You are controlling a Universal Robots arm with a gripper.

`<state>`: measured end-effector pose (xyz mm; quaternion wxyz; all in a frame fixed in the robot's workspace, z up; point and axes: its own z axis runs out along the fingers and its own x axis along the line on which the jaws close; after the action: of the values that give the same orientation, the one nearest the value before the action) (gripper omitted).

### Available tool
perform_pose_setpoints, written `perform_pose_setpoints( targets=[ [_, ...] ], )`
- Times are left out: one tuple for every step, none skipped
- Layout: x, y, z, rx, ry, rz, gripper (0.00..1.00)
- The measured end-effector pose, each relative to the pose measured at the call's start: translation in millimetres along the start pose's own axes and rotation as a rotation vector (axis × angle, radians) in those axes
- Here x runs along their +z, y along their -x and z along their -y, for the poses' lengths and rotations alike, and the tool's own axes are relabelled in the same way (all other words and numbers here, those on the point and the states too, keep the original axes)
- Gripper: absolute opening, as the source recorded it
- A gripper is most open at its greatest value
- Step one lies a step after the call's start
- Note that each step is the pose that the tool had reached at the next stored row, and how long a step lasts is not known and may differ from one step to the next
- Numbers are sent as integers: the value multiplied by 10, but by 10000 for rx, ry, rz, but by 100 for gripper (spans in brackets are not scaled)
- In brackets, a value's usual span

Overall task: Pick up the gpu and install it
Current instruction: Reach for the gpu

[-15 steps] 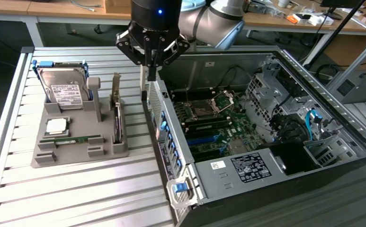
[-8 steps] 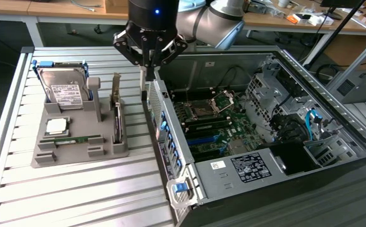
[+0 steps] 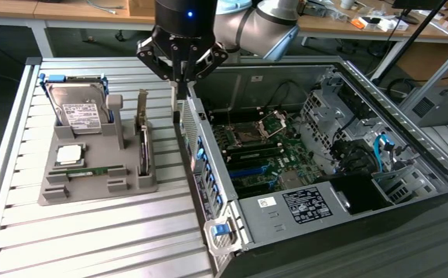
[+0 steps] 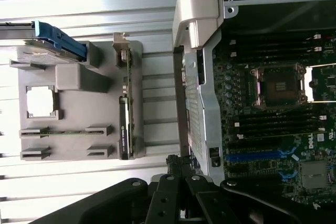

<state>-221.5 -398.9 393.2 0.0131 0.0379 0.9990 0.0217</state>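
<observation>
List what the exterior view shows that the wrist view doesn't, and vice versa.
Exterior view: the arm, the hard drive's white label, drive bays and blue cables. Wrist view: a straight-down look along the gpu and into the slots of the holder. Both: the shut gripper between holder and case, the gpu standing in the holder, the motherboard.

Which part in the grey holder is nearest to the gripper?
The gpu, the thin card standing on edge along the side of the holder facing the computer case. The hard drive, processor and memory stick sit farther from the shut gripper.
</observation>
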Motion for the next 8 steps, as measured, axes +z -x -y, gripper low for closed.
perform_pose_setpoints(
  targets=[
    [0,-2,0,0,0,0,10],
    [0,-4,0,0,0,-1,10],
    [0,-7,0,0,0,0,10],
    [0,-10,1,1,0,0,10],
    [0,-13,1,1,0,0,10],
    [0,-15,1,0,0,-1,10],
    [0,-17,1,-1,0,0,10],
    [0,-32,2,0,-1,-1,10]
  ],
)
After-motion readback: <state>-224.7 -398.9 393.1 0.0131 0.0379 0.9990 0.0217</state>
